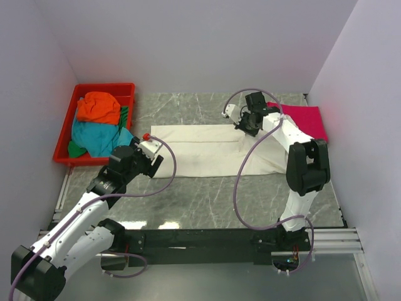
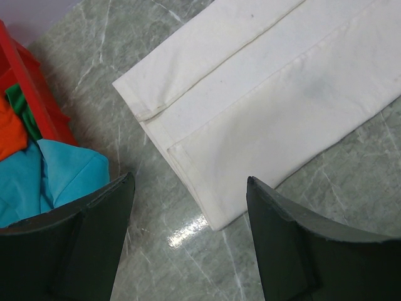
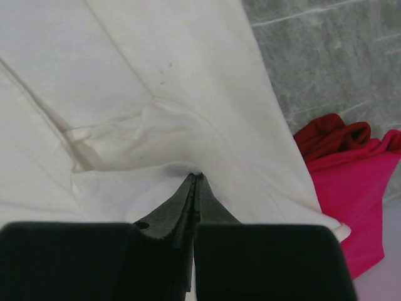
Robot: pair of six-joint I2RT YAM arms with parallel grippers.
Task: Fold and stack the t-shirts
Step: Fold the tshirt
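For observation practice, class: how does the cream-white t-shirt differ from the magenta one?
The cream-white t-shirt stretches as a long strip across the middle of the table; the magenta t-shirt is a smaller rectangle at the far right. The right gripper pinches the cream-white t-shirt; no gripper holds the magenta t-shirt. Both lie outside the red tray.

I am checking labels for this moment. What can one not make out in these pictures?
Right wrist view: how much of the white t-shirt the right gripper pinches; its fingertips hide the contact.
Top view: that shirt's right end, covered by the right arm.
Top view: the tray's lower clothes, under the orange t-shirt.
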